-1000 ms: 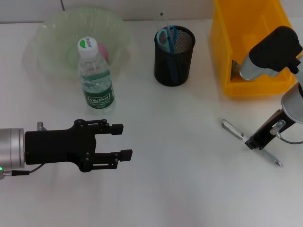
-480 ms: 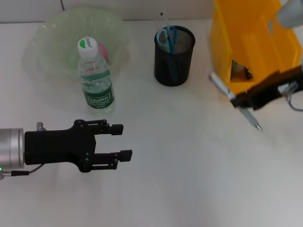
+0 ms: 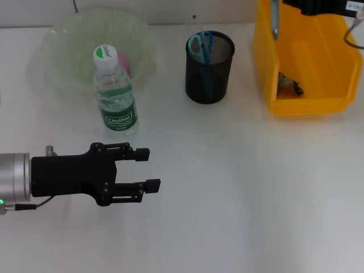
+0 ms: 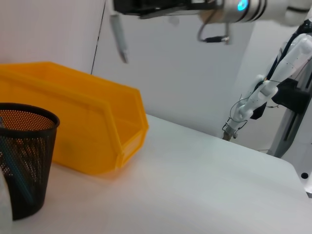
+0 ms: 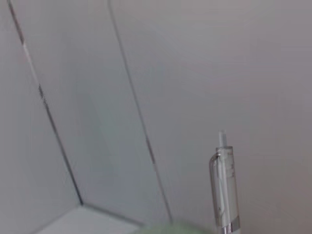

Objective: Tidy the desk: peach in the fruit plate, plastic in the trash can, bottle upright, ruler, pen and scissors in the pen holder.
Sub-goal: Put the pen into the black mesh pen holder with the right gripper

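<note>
One pen [image 3: 274, 20] above yellow bin [image 3: 267, 62]

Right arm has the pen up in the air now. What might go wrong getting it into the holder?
1. The pen hangs tip-down from the right gripper over the yellow bin; a slip would probably drop it in with the trash.
2. The pen holder already holds scissors, so the tip might snag on them.
3. The holder is light mesh; an off-centre descent may tip it.

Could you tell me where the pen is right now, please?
In the head view, the pen hangs tip-down from the right end effector, above the yellow bin at far right.
</note>
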Tool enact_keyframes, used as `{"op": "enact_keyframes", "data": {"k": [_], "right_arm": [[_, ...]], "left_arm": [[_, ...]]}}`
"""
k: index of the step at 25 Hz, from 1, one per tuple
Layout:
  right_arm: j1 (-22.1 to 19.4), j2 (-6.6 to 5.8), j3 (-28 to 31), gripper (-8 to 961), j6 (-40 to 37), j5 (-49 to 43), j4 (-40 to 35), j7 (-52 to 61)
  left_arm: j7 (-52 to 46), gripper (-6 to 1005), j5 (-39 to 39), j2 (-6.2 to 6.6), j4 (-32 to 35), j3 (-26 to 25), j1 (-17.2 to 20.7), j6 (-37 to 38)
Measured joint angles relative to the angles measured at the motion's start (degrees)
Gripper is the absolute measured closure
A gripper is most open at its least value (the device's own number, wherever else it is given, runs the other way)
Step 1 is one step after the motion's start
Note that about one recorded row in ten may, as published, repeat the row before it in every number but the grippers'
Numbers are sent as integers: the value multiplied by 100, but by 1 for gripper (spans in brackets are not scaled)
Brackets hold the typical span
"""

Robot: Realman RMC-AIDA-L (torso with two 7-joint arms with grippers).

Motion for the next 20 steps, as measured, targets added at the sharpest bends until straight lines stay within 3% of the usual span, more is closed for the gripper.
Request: {"op": "enact_keyframes", "data": {"k": [1, 3, 4, 5, 7, 8, 15, 20], "right_arm": [[0, 0, 0, 765, 0, 0, 0, 0], [425, -21, 76, 758, 242, 986, 1508, -1295], [425, -21, 76, 755, 242, 986, 1508, -1295], [689, -28, 154, 751, 255, 1464, 2411, -2063], [787, -28, 172, 744, 280, 1626, 2707, -2348], [963, -19, 171, 741, 370, 1959, 3212, -2904], [1519, 13, 95, 717, 1046, 2304, 4226, -3689], [1717, 5, -95, 700, 1287, 2276, 4413, -3723]], "left_arm": [[2, 268, -2, -1, 3, -1, 0, -7], [2, 268, -19, -2, 8, -7, -2, -6], [2, 268, -19, -2, 8, -7, -2, -6], [-3, 268, -26, -2, 5, -14, -1, 9], [-9, 268, -37, -14, -2, -43, 15, 28], [-8, 268, -46, -44, -4, -82, 36, 33], [-17, 267, -44, -62, -6, -96, 17, 11], [-30, 267, -43, -53, -6, -97, 8, -4]]}}
